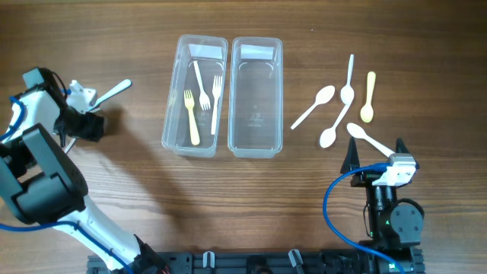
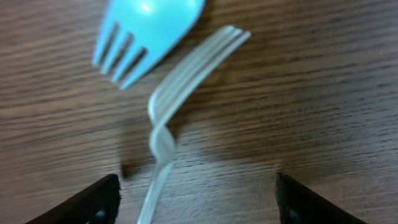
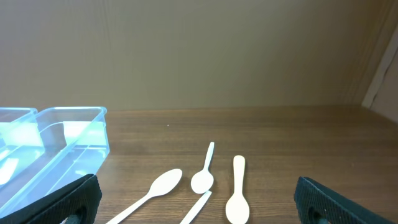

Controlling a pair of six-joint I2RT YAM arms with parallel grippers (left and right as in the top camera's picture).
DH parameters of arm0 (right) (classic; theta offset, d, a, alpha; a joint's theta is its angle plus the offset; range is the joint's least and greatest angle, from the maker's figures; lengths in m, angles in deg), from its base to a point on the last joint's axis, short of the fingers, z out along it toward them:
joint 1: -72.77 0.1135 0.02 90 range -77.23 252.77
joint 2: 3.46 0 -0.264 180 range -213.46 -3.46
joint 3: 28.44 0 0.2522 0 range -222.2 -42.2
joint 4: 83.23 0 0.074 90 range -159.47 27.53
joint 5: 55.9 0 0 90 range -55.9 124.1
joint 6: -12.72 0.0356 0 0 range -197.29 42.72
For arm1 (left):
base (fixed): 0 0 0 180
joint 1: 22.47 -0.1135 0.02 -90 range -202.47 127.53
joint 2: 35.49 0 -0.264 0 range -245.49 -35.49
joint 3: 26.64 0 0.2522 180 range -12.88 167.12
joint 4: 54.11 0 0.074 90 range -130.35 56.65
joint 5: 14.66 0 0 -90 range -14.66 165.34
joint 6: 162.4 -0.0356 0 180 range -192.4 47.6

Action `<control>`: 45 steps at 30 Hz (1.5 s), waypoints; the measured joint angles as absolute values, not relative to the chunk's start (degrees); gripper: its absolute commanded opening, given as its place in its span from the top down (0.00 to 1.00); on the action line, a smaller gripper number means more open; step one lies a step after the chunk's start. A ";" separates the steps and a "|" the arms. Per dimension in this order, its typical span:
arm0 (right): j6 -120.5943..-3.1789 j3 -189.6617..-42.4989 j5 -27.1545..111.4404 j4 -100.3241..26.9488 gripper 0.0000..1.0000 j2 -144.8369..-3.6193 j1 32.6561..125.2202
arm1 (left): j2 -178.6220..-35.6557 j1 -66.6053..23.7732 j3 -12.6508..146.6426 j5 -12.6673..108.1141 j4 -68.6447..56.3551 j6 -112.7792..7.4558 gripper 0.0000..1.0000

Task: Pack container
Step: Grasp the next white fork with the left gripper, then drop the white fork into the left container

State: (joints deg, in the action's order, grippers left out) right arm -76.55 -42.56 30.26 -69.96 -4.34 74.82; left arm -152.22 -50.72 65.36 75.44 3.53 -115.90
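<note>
Two clear containers stand side by side mid-table. The left one [image 1: 173, 114] holds a yellow fork [image 1: 190, 114] and two white forks [image 1: 209, 95]. The right one [image 1: 256, 137] is empty. My left gripper [image 1: 84, 114] is at the far left, open, low over the wood. In the left wrist view a white fork [image 2: 186, 68] lies between the jaws [image 2: 199, 205], with a blue fork head [image 2: 149, 25] beyond it. Several spoons [image 1: 346, 95] lie at the right. My right gripper [image 1: 375, 152] is open and empty just in front of them; they also show in the right wrist view [image 3: 202, 180].
A fork handle [image 1: 114, 90] sticks out from under the left wrist. A yellow spoon [image 1: 368, 110] is the rightmost one. One white spoon [image 1: 364, 137] lies just in front of the right gripper. The clear containers [image 3: 68, 134] show at the left of the right wrist view.
</note>
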 measured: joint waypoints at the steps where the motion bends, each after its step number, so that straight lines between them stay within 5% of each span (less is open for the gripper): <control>1: -76.55 -42.56 30.26 -69.96 0.00 -4.34 74.82 | -152.26 -50.72 65.36 75.46 3.51 -116.01 0.56; 6: -76.55 -42.56 30.26 -69.96 0.00 -4.34 74.82 | -152.28 -50.72 65.36 75.26 3.11 -116.60 0.96; 16: -76.55 -42.56 30.26 -69.96 0.00 -4.34 74.82 | -148.79 -47.98 72.00 76.66 4.20 -116.71 0.96; 22: -76.55 -42.56 30.26 -69.96 0.00 -4.34 74.82 | -135.56 -34.28 75.94 70.98 4.42 -112.65 0.96; 30: -76.55 -42.56 30.26 -69.96 0.00 -4.34 74.82 | -137.05 -18.54 76.11 60.42 4.86 -93.92 0.96; 31: -76.55 -42.56 30.26 -69.96 0.00 -4.34 74.82 | -138.12 -17.60 76.11 60.38 4.84 -91.49 0.94; 35: -76.55 -42.56 30.26 -69.96 0.00 -4.34 74.82 | -142.08 -14.52 76.11 60.36 5.04 -85.26 0.28; 36: -76.55 -42.56 30.26 -69.96 0.00 -4.34 74.82 | -142.89 -13.62 76.11 60.25 5.06 -84.23 0.21; 41: -76.55 -42.56 30.26 -69.96 0.00 -4.34 74.82 | -143.28 -11.74 76.11 60.18 4.16 -82.31 0.18; 45: -76.55 -42.56 30.26 -69.96 0.00 -4.34 74.82 | -142.51 -15.13 76.24 60.03 -3.49 -68.87 0.28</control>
State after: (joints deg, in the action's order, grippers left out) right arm -76.55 -42.56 30.26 -69.96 -4.34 74.82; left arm -142.51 -15.13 76.24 60.03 -3.49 -68.87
